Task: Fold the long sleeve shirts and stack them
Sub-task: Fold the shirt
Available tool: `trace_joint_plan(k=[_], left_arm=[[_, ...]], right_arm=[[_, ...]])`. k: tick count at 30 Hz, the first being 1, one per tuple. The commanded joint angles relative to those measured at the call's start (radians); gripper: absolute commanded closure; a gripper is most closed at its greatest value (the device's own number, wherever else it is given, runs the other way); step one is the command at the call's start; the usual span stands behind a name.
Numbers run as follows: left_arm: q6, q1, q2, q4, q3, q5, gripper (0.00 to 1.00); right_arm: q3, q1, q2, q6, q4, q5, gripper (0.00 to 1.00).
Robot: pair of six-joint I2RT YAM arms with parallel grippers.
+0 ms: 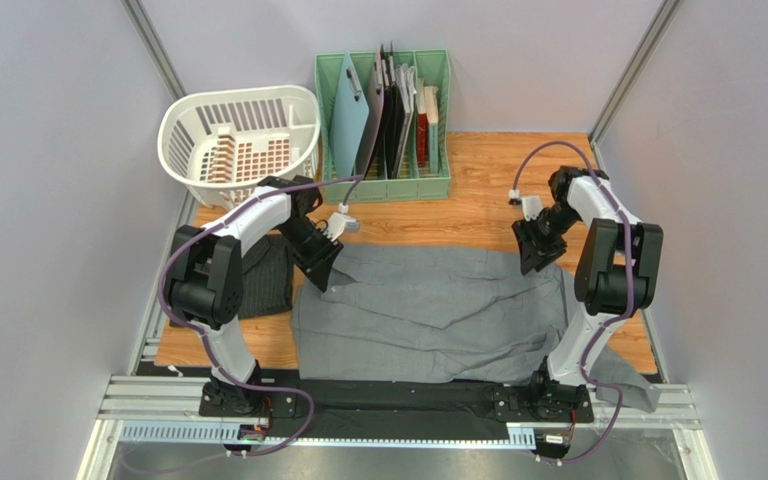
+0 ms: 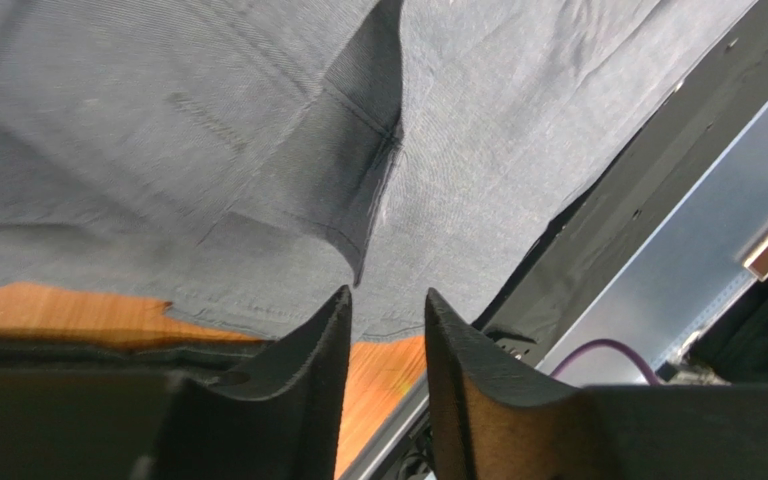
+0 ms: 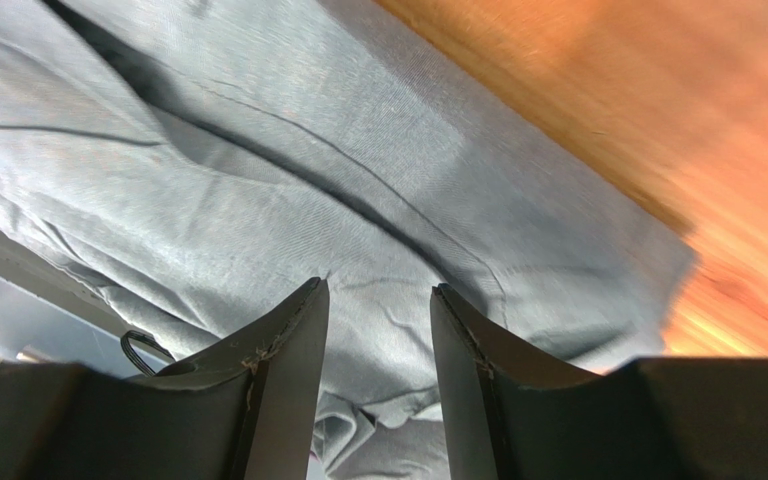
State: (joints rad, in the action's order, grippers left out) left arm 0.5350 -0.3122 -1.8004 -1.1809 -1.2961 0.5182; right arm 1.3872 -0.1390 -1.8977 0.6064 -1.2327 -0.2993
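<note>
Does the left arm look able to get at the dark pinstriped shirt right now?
Probably yes. The dark pinstriped shirt lies uncovered just left of the left fingers, which stand open over the grey shirt at its edge.

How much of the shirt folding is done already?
One, probably: the charcoal shirt lies compact at the left. The grey shirt lies spread out; the left gripper and right gripper, open, hover at its far edge, empty. Left: fold it and stack the two.
</note>
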Motion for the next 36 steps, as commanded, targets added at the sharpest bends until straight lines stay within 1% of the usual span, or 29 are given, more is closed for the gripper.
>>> trace_joint_plan(k=[1, 3, 5, 9, 10, 12, 14, 16, 19, 21, 23, 26, 30, 32, 34, 35, 36], left_arm=[[0.01, 0.025, 0.098, 0.039, -0.091, 0.08, 0.58], [-0.012, 0.025, 0.082, 0.064, -0.133, 0.068, 0.57], [-0.01, 0.025, 0.032, 0.053, -0.192, 0.048, 0.57], [0.0, 0.027, -0.008, 0.049, -0.241, 0.025, 0.57], [0.002, 0.027, -0.022, 0.044, -0.249, 0.023, 0.57], [0.002, 0.027, -0.033, 0.043, -0.253, 0.019, 0.58], [0.002, 0.027, -0.036, 0.052, -0.24, 0.013, 0.58], [0.002, 0.027, -0.034, 0.063, -0.229, -0.006, 0.58], [0.011, 0.03, -0.04, 0.081, -0.204, -0.027, 0.58], [0.013, 0.035, -0.045, 0.095, -0.192, -0.035, 0.59], [0.01, 0.042, -0.054, 0.096, -0.192, -0.041, 0.59], [0.016, 0.05, -0.074, 0.093, -0.204, -0.046, 0.59], [0.022, 0.061, -0.102, 0.07, -0.233, -0.041, 0.59], [0.026, 0.068, -0.105, 0.067, -0.244, -0.041, 0.59], [0.036, 0.081, -0.097, 0.058, -0.255, -0.014, 0.59], [0.04, 0.082, -0.091, 0.053, -0.256, -0.001, 0.59], [0.052, 0.085, -0.071, 0.052, -0.255, 0.028, 0.58]], right_arm=[[0.088, -0.01, 0.101, -0.011, -0.015, -0.026, 0.55], [0.102, -0.01, 0.072, -0.019, 0.016, 0.006, 0.56], [0.118, -0.01, 0.037, -0.005, 0.033, 0.025, 0.56], [0.119, -0.01, 0.017, 0.085, 0.081, 0.112, 0.57], [0.122, -0.01, 0.011, 0.098, 0.084, 0.121, 0.6], [0.125, -0.01, -0.02, 0.115, 0.091, 0.146, 0.63], [0.136, -0.01, -0.041, 0.127, 0.104, 0.163, 0.62], [0.13, -0.01, -0.047, 0.139, 0.137, 0.18, 0.57], [0.125, -0.01, -0.052, 0.15, 0.174, 0.192, 0.57], [0.142, -0.008, -0.066, 0.156, 0.186, 0.204, 0.59], [0.163, -0.005, -0.089, 0.161, 0.191, 0.213, 0.65], [0.188, -0.001, -0.119, 0.18, 0.182, 0.219, 0.65], [0.249, 0.003, -0.15, 0.226, 0.115, 0.194, 0.83], [0.275, 0.001, -0.168, 0.239, 0.082, 0.184, 0.83], [0.302, -0.002, -0.164, 0.259, 0.032, 0.172, 0.8], [0.299, -0.007, -0.146, 0.265, 0.019, 0.155, 0.79], [0.296, -0.01, -0.135, 0.271, -0.003, 0.146, 0.73]])
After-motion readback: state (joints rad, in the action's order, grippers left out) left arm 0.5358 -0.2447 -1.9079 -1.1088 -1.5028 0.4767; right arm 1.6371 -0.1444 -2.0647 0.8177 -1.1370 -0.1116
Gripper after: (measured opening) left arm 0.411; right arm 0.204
